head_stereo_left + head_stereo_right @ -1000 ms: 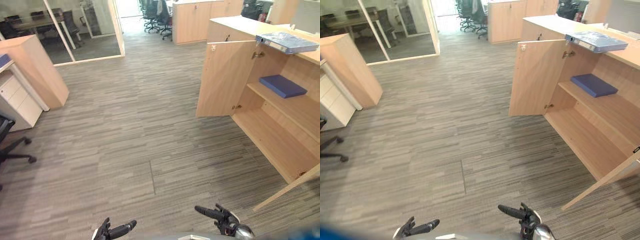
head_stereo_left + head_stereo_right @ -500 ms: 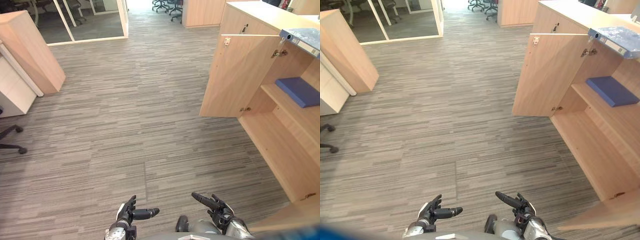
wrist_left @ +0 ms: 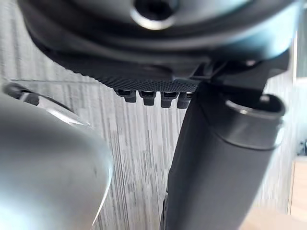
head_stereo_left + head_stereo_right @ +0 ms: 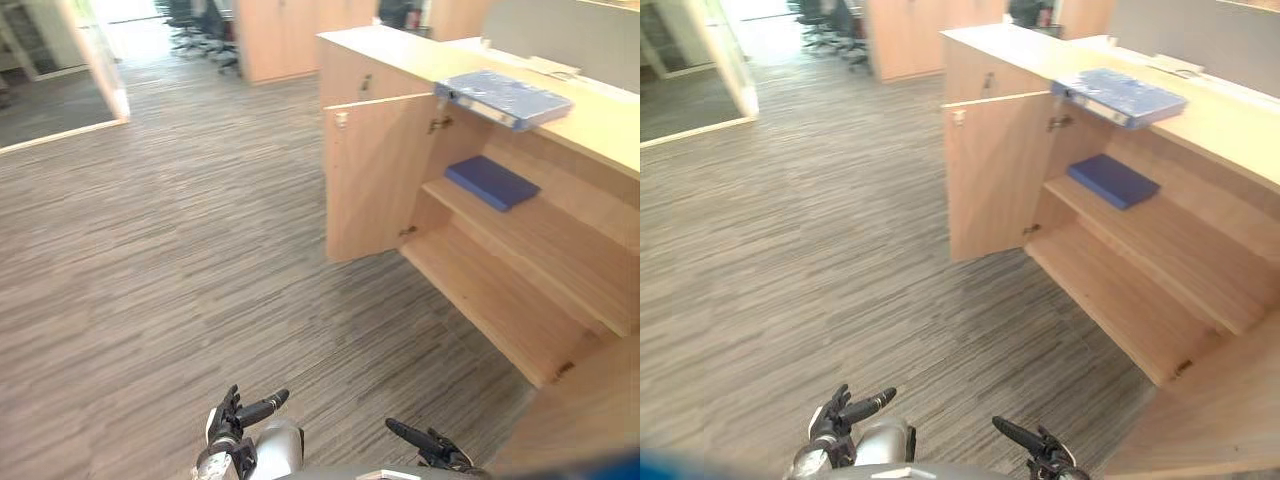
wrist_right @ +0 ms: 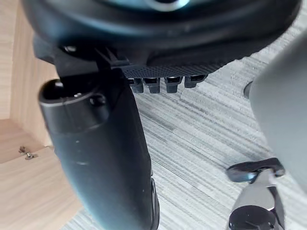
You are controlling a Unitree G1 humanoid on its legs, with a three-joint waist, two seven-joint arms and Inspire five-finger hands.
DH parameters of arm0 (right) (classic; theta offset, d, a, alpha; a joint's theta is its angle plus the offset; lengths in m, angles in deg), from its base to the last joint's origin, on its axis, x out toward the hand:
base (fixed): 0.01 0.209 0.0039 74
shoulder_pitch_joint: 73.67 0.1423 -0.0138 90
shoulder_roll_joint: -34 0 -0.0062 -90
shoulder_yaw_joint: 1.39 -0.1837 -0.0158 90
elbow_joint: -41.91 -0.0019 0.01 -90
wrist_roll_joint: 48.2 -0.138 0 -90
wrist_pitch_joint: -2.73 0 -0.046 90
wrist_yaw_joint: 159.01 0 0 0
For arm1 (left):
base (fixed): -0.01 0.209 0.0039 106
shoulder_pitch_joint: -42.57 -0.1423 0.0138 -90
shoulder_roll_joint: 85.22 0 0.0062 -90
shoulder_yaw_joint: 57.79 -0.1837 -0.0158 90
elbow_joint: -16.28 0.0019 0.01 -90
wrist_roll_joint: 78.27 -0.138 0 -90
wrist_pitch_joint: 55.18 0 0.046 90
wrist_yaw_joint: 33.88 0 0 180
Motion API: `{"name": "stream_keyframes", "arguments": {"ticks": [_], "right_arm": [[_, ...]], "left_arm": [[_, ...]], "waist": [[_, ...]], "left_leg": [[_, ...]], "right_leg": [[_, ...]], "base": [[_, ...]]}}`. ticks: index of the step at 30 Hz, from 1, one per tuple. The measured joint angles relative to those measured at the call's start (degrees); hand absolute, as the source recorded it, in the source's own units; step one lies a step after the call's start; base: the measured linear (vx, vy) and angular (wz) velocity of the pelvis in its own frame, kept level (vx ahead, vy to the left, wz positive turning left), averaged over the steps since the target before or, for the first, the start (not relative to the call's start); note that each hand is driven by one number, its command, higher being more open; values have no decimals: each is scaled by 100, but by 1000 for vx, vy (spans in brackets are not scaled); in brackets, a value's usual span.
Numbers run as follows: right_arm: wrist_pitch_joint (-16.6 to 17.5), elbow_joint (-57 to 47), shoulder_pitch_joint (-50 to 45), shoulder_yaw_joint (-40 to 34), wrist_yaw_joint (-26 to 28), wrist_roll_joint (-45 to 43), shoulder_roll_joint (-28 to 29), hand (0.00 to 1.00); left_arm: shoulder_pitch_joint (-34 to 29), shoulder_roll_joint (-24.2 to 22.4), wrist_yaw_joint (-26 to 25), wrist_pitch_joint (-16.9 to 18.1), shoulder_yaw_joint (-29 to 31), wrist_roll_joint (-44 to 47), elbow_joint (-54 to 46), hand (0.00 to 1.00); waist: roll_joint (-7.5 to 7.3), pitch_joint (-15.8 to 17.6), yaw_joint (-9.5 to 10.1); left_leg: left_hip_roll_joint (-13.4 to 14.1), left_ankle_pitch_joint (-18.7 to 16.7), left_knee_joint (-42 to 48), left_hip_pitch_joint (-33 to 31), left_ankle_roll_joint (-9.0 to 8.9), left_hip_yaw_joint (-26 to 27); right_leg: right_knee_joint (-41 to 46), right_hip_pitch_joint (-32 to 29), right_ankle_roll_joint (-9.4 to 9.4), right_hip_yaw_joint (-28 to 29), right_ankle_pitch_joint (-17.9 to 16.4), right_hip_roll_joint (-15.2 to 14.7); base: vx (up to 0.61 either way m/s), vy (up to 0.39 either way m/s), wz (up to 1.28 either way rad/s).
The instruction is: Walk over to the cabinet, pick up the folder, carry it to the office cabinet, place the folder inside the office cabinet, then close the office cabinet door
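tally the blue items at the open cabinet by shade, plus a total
Light blue folder, lying on top of the cabinet: 1
Dark blue folder, lying on the upper shelf inside: 1
Total: 2

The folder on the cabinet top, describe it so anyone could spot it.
Find the open wooden cabinet on the right. The folder lies on its top, at the front edge. It is pale blue; the dark blue folder sits on the shelf inside.
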Motion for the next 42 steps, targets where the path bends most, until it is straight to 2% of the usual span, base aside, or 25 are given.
{"name": "stream_keyframes", "arguments": {"ticks": [1, 3, 4, 7, 8, 9, 11, 13, 14, 16, 17, 18, 22, 24, 27, 29, 30, 31, 34, 37, 38, 39, 40, 41, 42], "right_arm": [[26, -13, -62, 2, -9, -9, -9, 100], [34, -8, -238, 22, -14, -14, 43, 100], [55, -4, -280, 70, -11, -13, 91, 100], [110, -33, -182, 140, 35, -16, 145, 100], [171, -104, -173, 78, 61, -19, 119, 100], [266, -150, -149, -40, 102, -21, 75, 100], [290, -111, -13, -57, 111, -12, -8, 100], [309, -57, 102, -36, 125, -7, -7, 100], [327, -63, 195, -34, 163, -7, -2, 100], [391, -81, 371, -40, 227, -11, 38, 100], [412, -92, 391, -53, 225, -12, 63, 100], [444, -118, 396, -88, 234, -14, 83, 100], [278, -103, 401, -309, 238, 28, -50, 100], [172, -6, 375, -319, 223, 220, -94, 100], [67, -15, 36, -462, 222, 285, -63, 100], [12, -26, -63, -600, 212, 321, -100, 100], [12, -41, -83, -604, 211, 380, -134, 100], [5, -35, -48, -601, 205, 469, -147, 100], [-57, -6, 42, -328, 205, 728, -134, 100], [-116, 5, 90, -297, 209, 902, -54, 100], [-117, -13, 94, -276, 208, 900, 8, 100], [-117, -21, 89, -258, 211, 899, 12, 100], [-111, -65, 31, -210, 213, 899, -26, 100], [-114, -30, -9, -84, 160, 896, -129, 100], [-119, -13, -25, -33, 144, 900, -72, 100]], "left_arm": [[-50, -3, -7, -5, 1, 7, 6, 100], [-175, 24, -43, -3, 33, 98, 32, 100], [-186, 67, -62, 5, 150, 133, 102, 100], [-152, 113, -105, 9, 315, 133, 254, 100], [-156, 111, -107, 5, 287, 161, 337, 100], [-161, 114, -106, 9, 221, 202, 448, 100], [-198, 131, -111, 9, 148, 202, 509, 100], [-221, 184, -110, 17, 67, 164, 544, 100], [-242, 241, -100, 10, -57, 160, 640, 100], [-180, 317, -118, -10, -214, 154, 783, 100], [-166, 324, -115, -9, -221, 145, 781, 100], [-125, 324, -116, -4, -233, 99, 780, 100], [11, 8, -116, -17, -271, -67, 763, 100], [61, -99, -10, -42, -295, -50, 639, 100], [75, -117, 203, -41, -321, 240, 369, 100], [41, -209, 285, -45, -307, 445, 208, 100], [63, -248, 353, -67, -253, 468, 207, 100], [76, -262, 400, -98, -243, 473, 204, 100], [108, -183, 411, -135, -248, 474, 186, 100], [230, -34, 463, -133, -276, 549, 188, 100], [229, 34, 472, -132, -281, 658, 188, 100], [213, 53, 467, -133, -280, 765, 195, 100], [198, 25, 451, -133, -283, 802, 207, 100], [164, 10, 421, -145, -278, 792, 224, 100], [176, 80, 396, -148, -259, 789, 248, 100]], "waist": [[35, -75, -7], [9, -362, 20], [-177, -545, 97], [-373, -612, 163], [-337, -581, 125], [-266, -536, 62], [-144, -441, 2], [-1, -369, -16], [78, -318, -80], [152, -155, -204], [137, -147, -217], [114, -109, -285], [376, -106, -318], [376, -111, -325], [223, -173, -345], [303, -246, -347], [402, -300, -346], [431, -290, -337], [336, -231, -262], [180, -131, 23], [93, -81, 44], [88, -77, 40], [154, -106, 37], [251, -179, 56], [127, -209, 40]], "left_leg": [[24, 110, -469, 2, 0, -330], [-52, 808, -337, 11, -278, -211], [-135, 633, -266, 94, -178, 225], [-343, 510, -622, 721, 133, 1078], [-448, 465, -859, 1166, 306, 1343], [-526, 438, -1081, 1616, 396, 1511], [-509, 437, -1553, 2283, 471, 1706], [-355, 433, -1894, 2699, 498, 1958], [-264, 374, -2046, 2808, 538, 2109], [-151, 271, -2245, 2902, 451, 2184], [-156, 269, -2308, 2901, 447, 2183], [-176, 258, -2408, 2951, 428, 2078], [129, 270, -2560, 3085, 246, 1612], [331, 229, -2186, 3072, 140, 1432], [532, 186, -858, 2732, 65, 1237], [690, 195, 448, 2227, -159, 1083], [739, 413, 1597, 1695, -459, 856], [768, 464, 2611, 1298, -538, 855], [737, 229, 3433, 811, -361, 1128], [510, -103, 2539, 317, -19, 1384], [400, -86, 1565, 238, 11, 1378], [311, 75, 701, 209, 104, 1310], [263, 601, -185, 203, 235, 1151], [160, 1470, -740, 139, 60, 905], [-5, 1467, -826, 162, 117, 893]], "right_leg": [[135, 50, 121, 221, -234, -56], [602, -37, 286, 621, -620, -333], [1100, -332, 315, 830, -637, -604], [3147, -1307, 229, 721, -339, -1119], [4105, -1729, -6, 398, 70, -1428], [4673, -1906, -217, -240, 162, -1850], [4868, -1951, -240, -1262, 120, -2198], [4445, -2121, 132, -1656, -92, -1905], [3947, -2307, 341, -1774, -182, -1573], [2734, -2659, 559, -2080, -44, -1019], [2405, -2752, 571, -2145, 54, -952], [2076, -2783, 409, -2158, 527, -886], [1974, -2577, 93, -2468, 208, -510], [1675, -2237, 15, -2561, 140, -274], [923, -1515, -1, -2639, 142, 31], [596, -1242, -12, -2530, 141, 266], [433, -1108, -58, -2424, 147, 395], [302, -874, -85, -2256, 160, 477], [78, -392, -116, -1816, 158, 449], [57, -74, -92, -1308, 150, 116], [56, 45, 79, -1216, 116, -57], [56, 103, 214, -1197, 47, -133], [51, 173, 373, -1205, -48, -143], [76, 300, 598, -1179, -267, -130], [122, 263, 627, -1217, -291, -296]], "base": [[434, 429, -96], [570, 527, -118], [501, 414, -126], [387, 373, -140], [327, 402, -95], [303, 377, -74], [224, 300, -56], [139, 161, -72], [90, 1, -66], [178, -89, -51], [226, -187, -2], [211, -166, 22], [346, -224, 23], [368, -277, 12], [351, -225, 8], [337, -77, -23], [356, 30, -53], [376, 41, -56], [441, 89, -78], [292, 155, -104], [326, 195, -79], [345, 227, -60], [452, 319, -30], [401, 280, -2], [455, 267, 23]]}}
